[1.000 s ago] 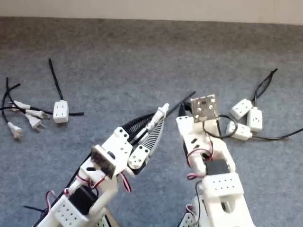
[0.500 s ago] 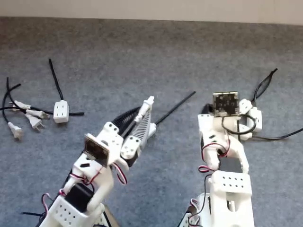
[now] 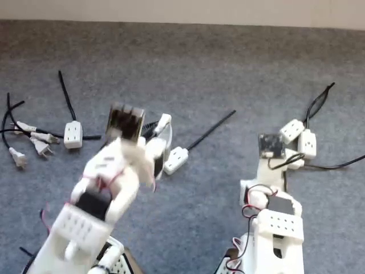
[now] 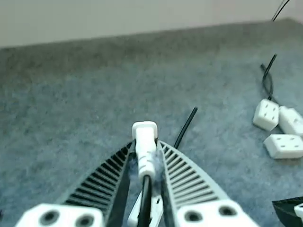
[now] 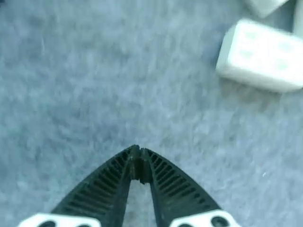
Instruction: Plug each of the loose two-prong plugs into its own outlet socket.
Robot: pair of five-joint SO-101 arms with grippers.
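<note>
Your left fingers point(image 4: 184, 175) pinch a white plug point(image 4: 144, 144) above the worktop point(image 3: 228, 57), with one socket point(image 3: 175, 160) lying near them. Your right fingers point(image 5: 118, 184) are pressed together, empty, near a cluster of sockets point(image 3: 307, 144). I judge nothing is plugged in yet: spare plugs point(image 3: 34, 140) lie loose by another socket point(image 3: 73, 134), well apart.

high view: left arm point(image 3: 102, 177) blurred, joints unclear. right arm point(image 3: 272, 211) half hides one outlet socket point(image 3: 295, 160). far-left cables point(image 3: 11, 132) run off the picture's edge. plug point(image 4: 144, 135) in left gripper point(image 4: 145, 144): prongs not discernible. right wrist view: socket block point(image 5: 260, 56) cut by the edge.
</note>
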